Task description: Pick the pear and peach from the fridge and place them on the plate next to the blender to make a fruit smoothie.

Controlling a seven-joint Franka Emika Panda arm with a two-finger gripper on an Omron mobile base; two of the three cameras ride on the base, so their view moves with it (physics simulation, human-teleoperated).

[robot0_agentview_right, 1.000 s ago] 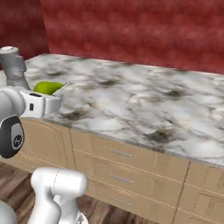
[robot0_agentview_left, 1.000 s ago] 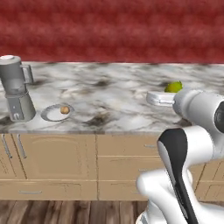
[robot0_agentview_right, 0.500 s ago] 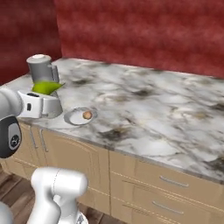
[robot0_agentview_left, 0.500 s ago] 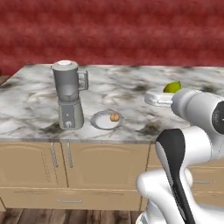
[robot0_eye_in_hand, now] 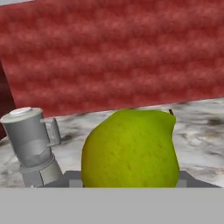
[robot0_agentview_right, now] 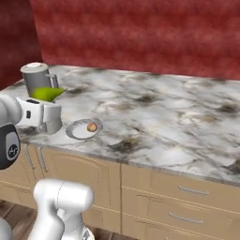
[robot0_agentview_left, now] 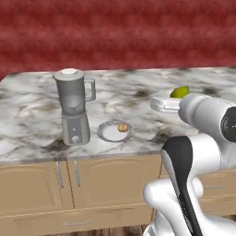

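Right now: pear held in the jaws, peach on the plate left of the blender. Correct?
One error: the plate sits right of the blender, as the left base view shows. The rest holds: the peach lies on it and the pear is held in the jaws, seen in the hand view.

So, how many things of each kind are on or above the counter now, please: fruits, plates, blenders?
Fruits: 2, the pear held in the pincer and the peach lying on the plate
Plates: 1, the plate
Blenders: 1, the blender
Total: 4
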